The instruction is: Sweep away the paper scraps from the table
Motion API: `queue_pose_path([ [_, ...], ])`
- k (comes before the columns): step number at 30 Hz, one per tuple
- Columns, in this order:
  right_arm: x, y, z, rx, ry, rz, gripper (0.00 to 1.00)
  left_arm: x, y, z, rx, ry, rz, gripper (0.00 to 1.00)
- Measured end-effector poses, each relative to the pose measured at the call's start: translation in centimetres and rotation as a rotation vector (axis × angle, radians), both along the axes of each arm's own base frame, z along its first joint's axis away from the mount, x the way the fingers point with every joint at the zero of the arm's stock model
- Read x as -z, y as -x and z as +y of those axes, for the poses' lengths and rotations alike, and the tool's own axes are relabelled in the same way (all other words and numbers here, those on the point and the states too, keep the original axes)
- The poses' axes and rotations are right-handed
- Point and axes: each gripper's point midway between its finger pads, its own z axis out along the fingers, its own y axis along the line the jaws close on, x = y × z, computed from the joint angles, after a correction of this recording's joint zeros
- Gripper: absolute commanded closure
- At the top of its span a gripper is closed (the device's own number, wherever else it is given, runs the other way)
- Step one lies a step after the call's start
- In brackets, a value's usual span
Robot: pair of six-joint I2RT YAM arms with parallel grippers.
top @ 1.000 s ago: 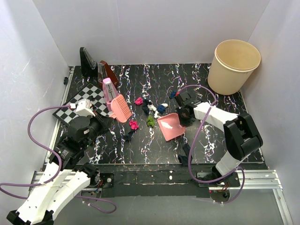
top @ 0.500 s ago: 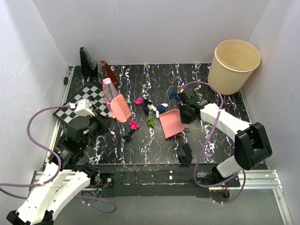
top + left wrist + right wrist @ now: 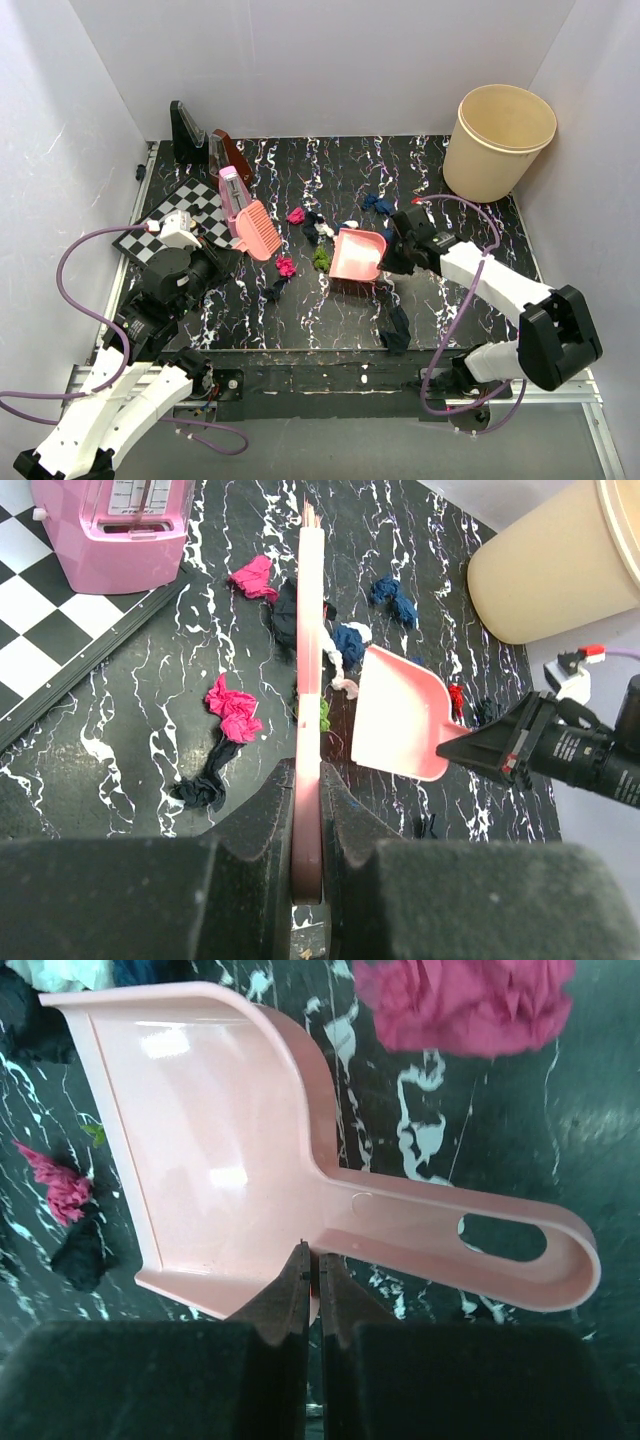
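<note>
Top view, scraps: paper scraps (image 3: 286,266) lie mid table (image 3: 300,325) in a loose band running left-right between brush (image 3: 262,232) and dustpan (image 3: 358,255). Pink, green, dark blue and black wads. One dark wad sits apart near the front edge.
Top view, dustpan: long axis roughly left-right, mouth toward the green wad, handle toward the right arm.
Top view, brush: head points away from the left arm toward the back, just beside the chessboard (image 3: 190,212).
Top view, arms: left arm rises from the near-left base, wrist raised by the chessboard corner, left gripper (image 3: 228,252) on the brush handle. Right arm has its elbow out at near right, forearm reaching in leftward, right gripper (image 3: 392,255) at the pan's handle.
Top view, other: beige bin (image 3: 498,140) at the far right corner.
Left wrist, grip: jaws clamped on the brush, which is seen edge-on with its long axis straight away from the camera.
Left wrist, scraps: pink and black wads left of the brush, blue, green and red ones right of it (red one just past the pan).
Left wrist, other: pink box (image 3: 115,525) on the chessboard.
Right wrist, grip: fingers pinched tight on the dustpan's side rim, where handle meets pan.
Right wrist, dustpan: lip to the left, slotted handle to the right. Can't tell if the lip touches the table.
Right wrist, scraps: big pink wad beyond the handle, small pink and black wads just off the lip.
</note>
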Motion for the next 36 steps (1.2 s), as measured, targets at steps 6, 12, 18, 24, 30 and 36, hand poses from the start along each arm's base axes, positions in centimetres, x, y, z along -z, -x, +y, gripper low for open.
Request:
queue_pose_path([
  [6, -0.2, 1.4, 1.4, 0.099, -0.123, 0.005, 0.21, 0.0, 0.0, -0.1, 0.001, 0.006, 0.002, 1.00],
  [12, -4.4, 1.7, 3.3, -0.111, -0.205, -0.151, 0.29, -0.2, 0.1, 0.0, 0.002, 0.003, -0.001, 1.00],
  [18, -5.4, 1.2, 1.9, -0.476, 0.028, -0.356, 0.16, -0.5, 0.2, 0.1, 0.008, -0.012, -0.011, 1.00],
  [24, -3.4, 0.8, 0.6, -0.871, 0.296, -0.387, 0.20, -0.5, 0.0, 0.1, 0.017, -0.041, -0.002, 1.00],
  [30, -0.9, 0.4, 0.1, -1.188, 0.451, -0.324, 0.20, -0.7, -0.5, -0.8, 0.052, -0.070, 0.037, 1.00],
  [36, 0.3, 1.2, -1.6, -1.319, 0.519, -0.277, 0.20, -1.6, -0.5, -0.8, 0.065, -0.084, 0.039, 1.00],
])
